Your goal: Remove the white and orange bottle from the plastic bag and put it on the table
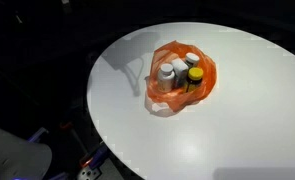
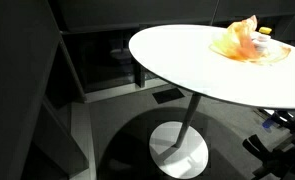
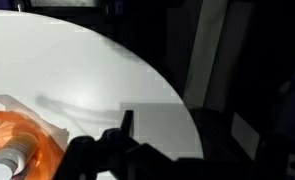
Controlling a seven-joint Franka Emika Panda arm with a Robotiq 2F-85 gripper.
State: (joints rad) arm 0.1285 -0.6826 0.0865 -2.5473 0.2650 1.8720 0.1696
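Note:
An orange plastic bag lies open on the round white table; it also shows in an exterior view. Inside it stand several bottles: white-capped ones and one with a yellow cap. I cannot tell which is the white and orange bottle. In the wrist view the bag sits at the lower left with a white-capped bottle in it. My gripper is a dark shape at the bottom edge, right of the bag and apart from it. Only one finger shows clearly.
The table stands on a single white pedestal foot over a dark floor. Its curved edge runs close to my gripper, with dark space beyond. A pale object lies at the lower left off the table.

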